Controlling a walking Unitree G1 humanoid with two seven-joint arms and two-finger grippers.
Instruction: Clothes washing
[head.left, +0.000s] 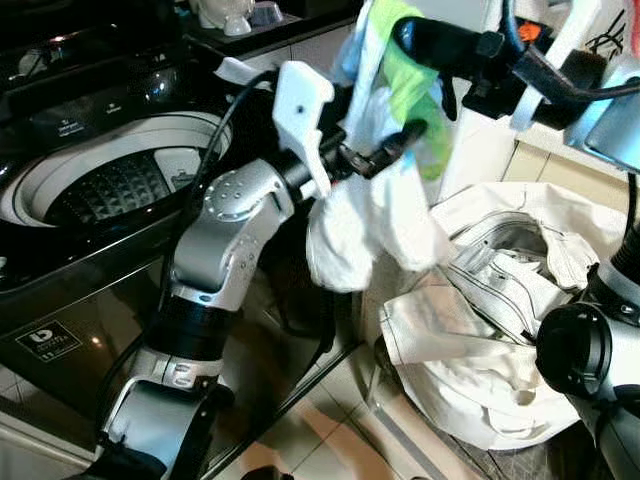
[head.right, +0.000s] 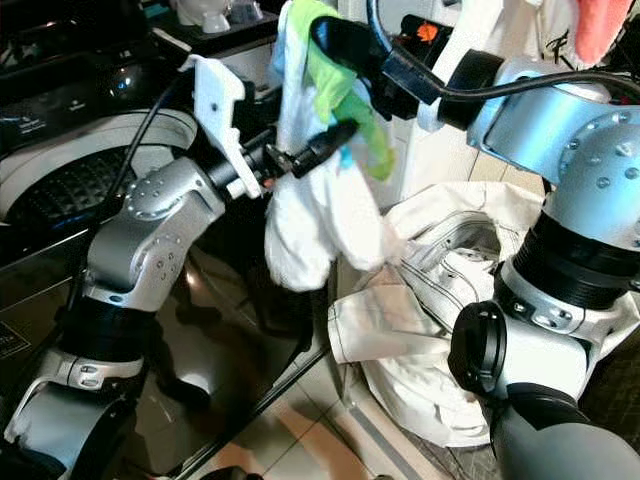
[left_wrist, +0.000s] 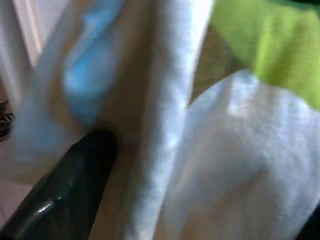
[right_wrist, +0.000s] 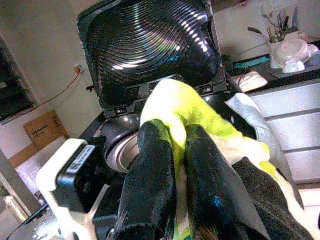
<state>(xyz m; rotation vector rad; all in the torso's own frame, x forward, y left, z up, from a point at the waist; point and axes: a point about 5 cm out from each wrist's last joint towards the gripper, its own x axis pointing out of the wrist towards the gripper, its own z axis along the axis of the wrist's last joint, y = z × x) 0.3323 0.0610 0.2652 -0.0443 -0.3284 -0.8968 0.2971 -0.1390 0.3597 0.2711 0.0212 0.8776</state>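
Right gripper clamped on a white and green garment held in the air beside the open washing machine, left gripper open around its middle, laundry bag below

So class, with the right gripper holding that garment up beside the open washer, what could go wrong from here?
The white and green garment hangs outside the washer drum, so a release now would likely drop it to the floor. Only the right gripper pinches it; once the left gripper does too, pulling apart could stretch or tear it. Its hanging end might catch on the laundry pile.
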